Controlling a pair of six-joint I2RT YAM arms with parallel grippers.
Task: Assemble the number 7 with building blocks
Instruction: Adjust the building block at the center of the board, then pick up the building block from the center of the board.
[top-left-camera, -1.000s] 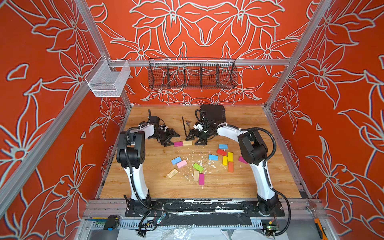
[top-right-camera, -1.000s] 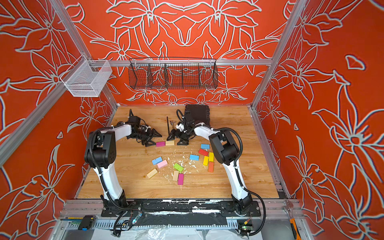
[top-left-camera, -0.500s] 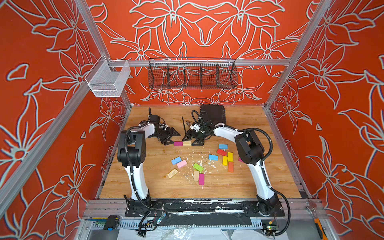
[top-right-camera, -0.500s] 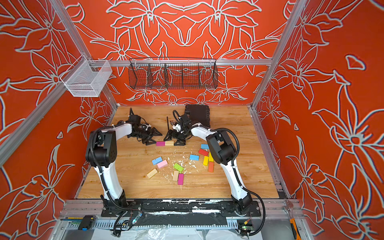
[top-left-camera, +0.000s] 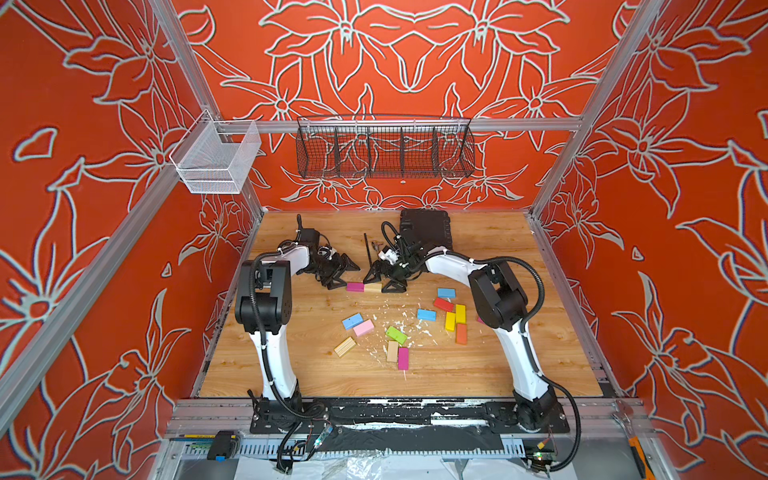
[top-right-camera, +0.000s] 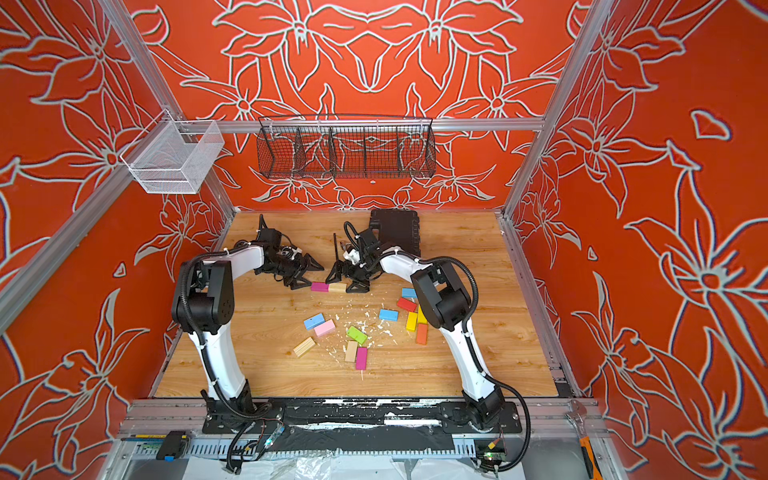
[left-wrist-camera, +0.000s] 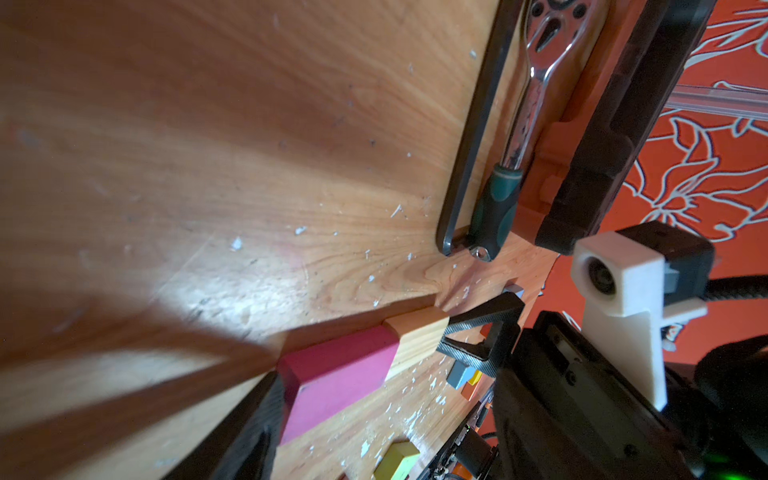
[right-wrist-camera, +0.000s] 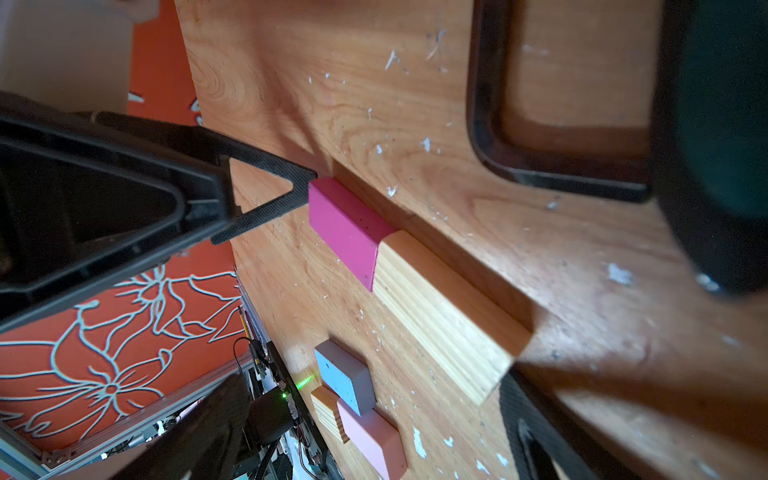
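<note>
**Two blocks laid end to end between my claws**

The magenta block (top-left-camera: 355, 286) and the plain wood block (top-left-camera: 372, 287) lie flat on the table (top-left-camera: 490, 243). They are butted end to end in one straight row. No other block joins them.

The row sits directly between my two claws. My left claw (top-left-camera: 347, 276) stands spread and carries nothing. One of its fingertips (right-wrist-camera: 291, 171) is at the magenta block's free end, touching or just short of it; I cannot tell which. My right claw (top-left-camera: 382, 281) is spread wide and is likewise empty. One of its fingertips (left-wrist-camera: 482, 316) meets the wood block's free end.

The loose blocks (top-left-camera: 395, 335) lie scattered well apart from the row, on the side of both claws nearer my bases. They are blue, pink, green, red, yellow, orange, magenta and plain wood.

Close beside my right claw, on the far side of the row, lie a black hex key (left-wrist-camera: 469, 145) and a ratchet wrench (left-wrist-camera: 519, 137) with a green handle. A black case (top-left-camera: 424, 226) lies behind that claw. White flecks litter the table.
</note>
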